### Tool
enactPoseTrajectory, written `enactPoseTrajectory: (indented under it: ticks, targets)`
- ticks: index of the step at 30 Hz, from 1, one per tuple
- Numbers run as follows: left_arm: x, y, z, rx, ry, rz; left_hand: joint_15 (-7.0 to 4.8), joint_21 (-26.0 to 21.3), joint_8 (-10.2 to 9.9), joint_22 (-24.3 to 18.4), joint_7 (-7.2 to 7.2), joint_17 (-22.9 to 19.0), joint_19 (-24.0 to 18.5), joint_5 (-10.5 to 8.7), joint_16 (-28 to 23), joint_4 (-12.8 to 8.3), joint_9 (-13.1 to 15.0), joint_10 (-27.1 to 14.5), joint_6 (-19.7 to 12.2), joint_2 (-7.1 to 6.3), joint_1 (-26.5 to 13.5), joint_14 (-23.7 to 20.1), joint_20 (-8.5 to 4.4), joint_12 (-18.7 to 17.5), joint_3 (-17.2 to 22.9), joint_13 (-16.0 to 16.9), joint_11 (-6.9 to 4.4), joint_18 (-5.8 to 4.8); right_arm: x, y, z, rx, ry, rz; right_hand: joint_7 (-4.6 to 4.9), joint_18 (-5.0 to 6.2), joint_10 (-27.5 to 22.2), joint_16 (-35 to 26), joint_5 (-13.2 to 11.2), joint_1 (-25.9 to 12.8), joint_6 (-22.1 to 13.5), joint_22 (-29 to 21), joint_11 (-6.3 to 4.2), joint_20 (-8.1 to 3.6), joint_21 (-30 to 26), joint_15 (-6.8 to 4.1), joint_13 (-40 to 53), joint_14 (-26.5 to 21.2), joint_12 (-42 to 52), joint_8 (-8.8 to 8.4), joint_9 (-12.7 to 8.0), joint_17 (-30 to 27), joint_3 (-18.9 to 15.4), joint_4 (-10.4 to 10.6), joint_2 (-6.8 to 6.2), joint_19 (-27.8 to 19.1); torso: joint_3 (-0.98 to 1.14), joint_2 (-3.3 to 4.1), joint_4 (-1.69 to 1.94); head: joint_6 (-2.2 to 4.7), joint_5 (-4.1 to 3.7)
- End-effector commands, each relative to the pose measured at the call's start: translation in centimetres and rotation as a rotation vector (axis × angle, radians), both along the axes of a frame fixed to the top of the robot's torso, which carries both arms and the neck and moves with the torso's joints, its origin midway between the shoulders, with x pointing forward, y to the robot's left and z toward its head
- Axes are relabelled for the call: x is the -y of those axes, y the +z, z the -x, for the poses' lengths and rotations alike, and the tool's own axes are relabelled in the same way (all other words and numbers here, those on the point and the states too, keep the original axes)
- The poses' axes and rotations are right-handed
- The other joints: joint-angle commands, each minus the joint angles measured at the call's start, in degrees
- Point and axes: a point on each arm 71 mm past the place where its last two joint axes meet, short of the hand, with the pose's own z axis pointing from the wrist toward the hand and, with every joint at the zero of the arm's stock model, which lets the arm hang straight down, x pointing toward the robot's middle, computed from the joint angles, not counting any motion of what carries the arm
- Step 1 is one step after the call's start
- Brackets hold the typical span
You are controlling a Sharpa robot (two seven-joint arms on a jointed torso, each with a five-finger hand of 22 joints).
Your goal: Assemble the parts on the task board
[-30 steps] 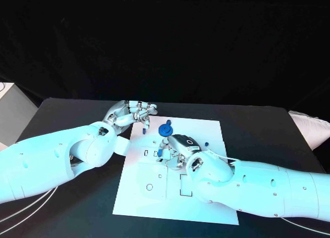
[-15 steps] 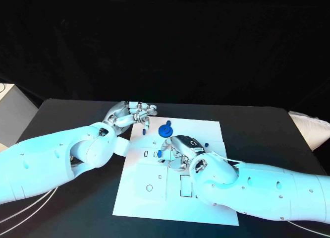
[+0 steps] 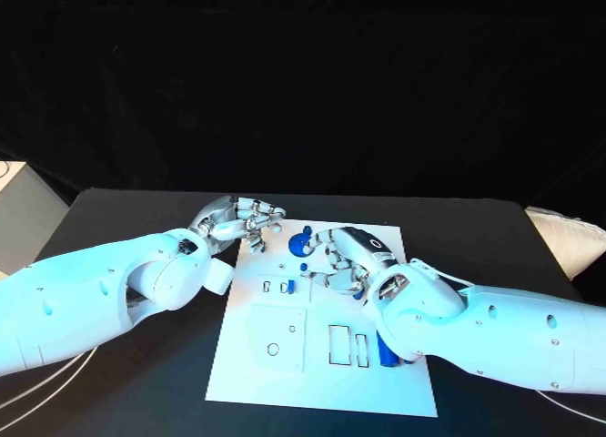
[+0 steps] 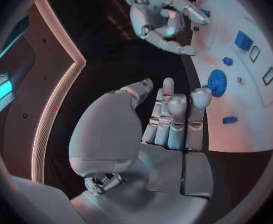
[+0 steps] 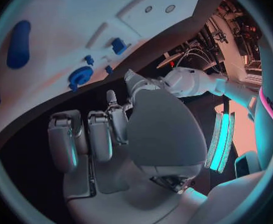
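The left hand (image 3: 240,221) hovers at the board's (image 3: 284,364) far left corner, fingers curled in on nothing. The right hand (image 3: 340,266) sits over the board just beside the blue gear (image 3: 300,243), fingers also curled and empty. A long blue part (image 3: 387,349) lies near the board's right edge.

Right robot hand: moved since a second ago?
Yes. The right robot hand has gone up the task board, away from the robot. It was level with the small blue part; now it sits beside the blue gear.
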Motion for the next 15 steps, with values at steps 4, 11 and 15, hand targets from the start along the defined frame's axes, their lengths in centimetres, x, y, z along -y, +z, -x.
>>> enactPoseTrajectory:
  ticks: [4, 11, 15]
  targets:
    - [0.3, -1.7, 0.5, -0.103, -0.163, -0.312, -1.05, 6.63, 9.17, 10.13, -1.78, 17.61, 7.34, -0.08, 11.96, 3.74, 4.5, -4.69, -0.67, -0.05, -5.81, 9.35, -0.84, 23.32, -1.11, 15.35, -1.4, -2.69, 2.4, 1.8, -2.1, -0.144, 0.067, -0.236, -0.33, 0.09, -1.49, -0.71, 4.58, 2.92, 0.66, 12.9, -0.22, 0.13, -2.18, 0.17, 3.12, 4.67, -1.12, 1.5, 0.31, 9.64, 2.75, -0.96, 0.87, 4.22, 0.37, -0.78, 0.0, 0.26, 0.56]
    - [0.0, -2.1, 0.2, -0.189, -0.204, -0.56, -2.66, 10.29, 16.88, 16.64, -3.62, 25.5, 12.35, -0.04, 15.56, 7.26, 10.31, 1.92, -1.52, -1.14, -8.92, 13.54, -2.52, 38.13, -1.65, 31.51, -3.04, -4.1, 7.0, 3.8, -5.2, -0.196, -0.079, -0.368, -0.38, 0.01, -1.17, -0.68, 8.39, 2.39, 0.64, 13.1, -0.28, 0.02, -1.88, 0.08, 3.22, 4.71, -0.79, 2.18, 0.42, 9.81, 3.45, -1.03, 0.26, 4.4, 0.64, -1.34, 0.15, -0.17, 0.81]
    - [0.6, -1.2, -0.3, -0.2, -0.236, -0.702, -2.67, 10.34, 17.94, 16.69, -3.6, 25.35, 12.44, -0.06, 15.47, 9.08, 11.42, 1.53, -2.32, -1.57, -10.4, 13.49, -2.6, 38.51, -2.73, 31.67, -3.0, -4.12, 8.7, 4.6, -6.2, -0.199, -0.137, -0.391, -0.32, 0.02, -1.21, -0.7, 8.57, 2.17, 0.34, 13.07, -0.25, 0.01, -1.94, 0.09, 3.15, 4.7, -0.82, 2.12, 0.37, 9.78, 3.44, -1.03, 0.05, 4.38, 0.72, -1.15, 0.37, 0.33, 0.96]
